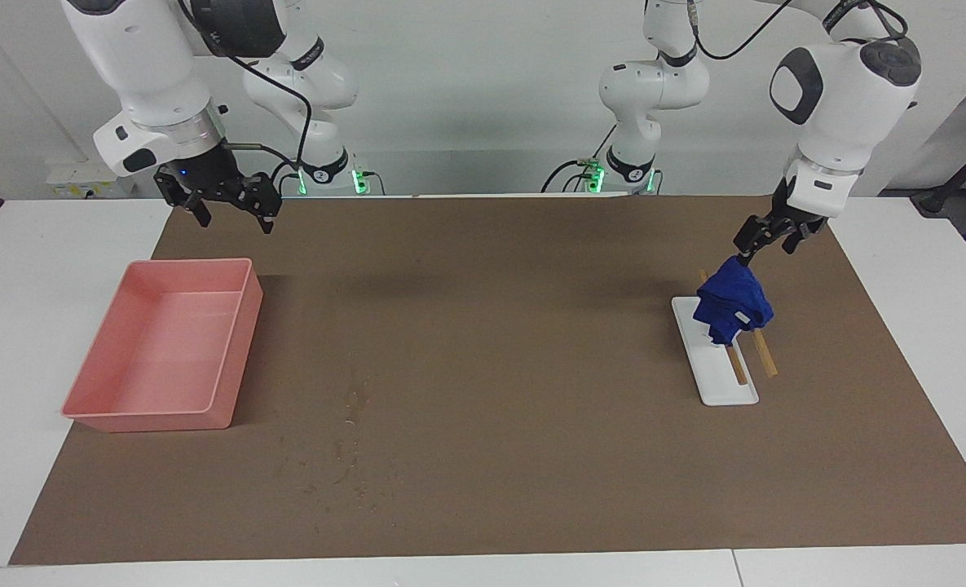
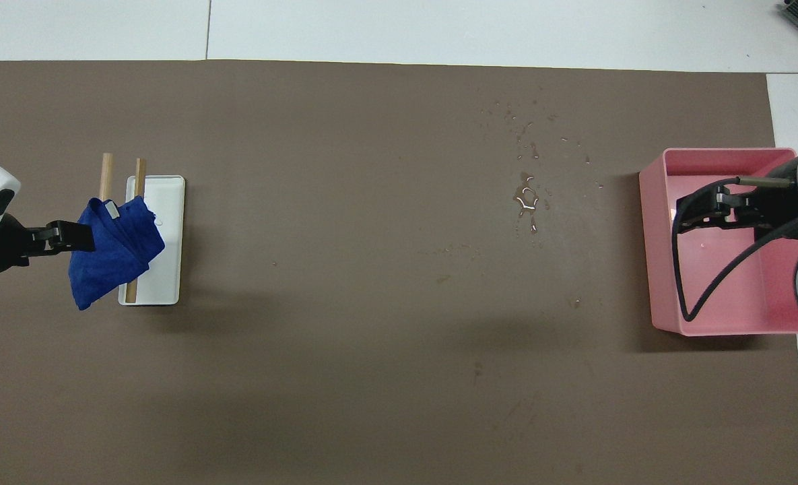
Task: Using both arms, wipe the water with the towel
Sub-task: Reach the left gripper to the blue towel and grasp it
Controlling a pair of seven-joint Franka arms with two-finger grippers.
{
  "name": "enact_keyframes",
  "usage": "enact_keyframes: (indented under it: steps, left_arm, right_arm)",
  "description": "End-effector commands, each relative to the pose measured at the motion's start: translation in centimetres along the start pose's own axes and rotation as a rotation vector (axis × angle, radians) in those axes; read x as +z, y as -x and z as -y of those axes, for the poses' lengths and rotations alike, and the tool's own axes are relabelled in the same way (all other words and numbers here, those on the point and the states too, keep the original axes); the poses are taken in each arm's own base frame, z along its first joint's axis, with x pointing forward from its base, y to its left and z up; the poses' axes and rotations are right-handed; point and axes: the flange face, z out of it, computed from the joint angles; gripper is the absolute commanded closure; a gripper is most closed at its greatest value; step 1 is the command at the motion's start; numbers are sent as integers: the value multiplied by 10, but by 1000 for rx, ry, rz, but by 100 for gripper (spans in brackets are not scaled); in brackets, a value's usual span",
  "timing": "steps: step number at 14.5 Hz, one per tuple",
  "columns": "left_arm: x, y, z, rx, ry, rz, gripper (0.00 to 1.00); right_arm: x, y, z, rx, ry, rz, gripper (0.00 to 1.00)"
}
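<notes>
The water (image 1: 352,414) is a patch of droplets on the brown mat (image 1: 491,326), beside the pink bin toward the middle of the table; it also shows in the overhead view (image 2: 526,197). The deep-blue towel (image 1: 731,308) hangs bunched over two wooden rods (image 1: 764,355) on a white stand (image 1: 723,383) at the left arm's end of the table, also seen from overhead (image 2: 112,250). My left gripper (image 1: 743,256) is in the air above the towel. My right gripper (image 1: 236,222) is open and empty, up in the air over the pink bin.
A pink bin (image 1: 165,350) sits on the mat at the right arm's end (image 2: 661,269). White table shows around the mat (image 1: 59,244).
</notes>
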Motion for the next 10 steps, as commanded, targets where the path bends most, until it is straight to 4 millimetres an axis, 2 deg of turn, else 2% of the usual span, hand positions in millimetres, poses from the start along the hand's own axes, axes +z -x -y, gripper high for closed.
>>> enact_keyframes:
  steps: [1,5,10]
  left_arm:
    - [16,-8,1,39,-19,-21,0]
    - [55,-3,-5,58,-14,-43,0]
    - [66,-5,-8,68,-15,-31,0]
  right_arm:
    - [-1,4,-5,-17,-8,14,0]
    - [-2,5,-3,-20,-8,13,0]
    - [0,6,-4,-1,-7,17,0]
